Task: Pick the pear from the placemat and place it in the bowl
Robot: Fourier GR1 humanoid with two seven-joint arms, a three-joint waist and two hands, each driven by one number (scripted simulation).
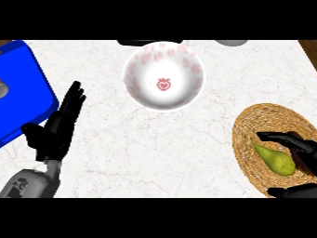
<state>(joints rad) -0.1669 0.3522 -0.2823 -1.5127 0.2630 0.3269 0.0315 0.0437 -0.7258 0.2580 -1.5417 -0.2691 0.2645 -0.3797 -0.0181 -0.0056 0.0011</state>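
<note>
While the right hand [310, 155] curled half-closed around the pear [276, 161] on the placemat [257, 125] by the worktop's right edge, not yet pinching, its smooth, tapering body favoured grasping the broad base; the left hand [56, 126] rested open.

Green pear [277, 160] lies on woven placemat [257, 121] — white bowl [188, 69] well apart.

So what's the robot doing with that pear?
The robot's right hand is curved around a green pear that lies on a round woven placemat, ready to pick it up. The white bowl with pink hearts sits empty farther up the counter. The left hand rests open beside a blue tray.
</note>
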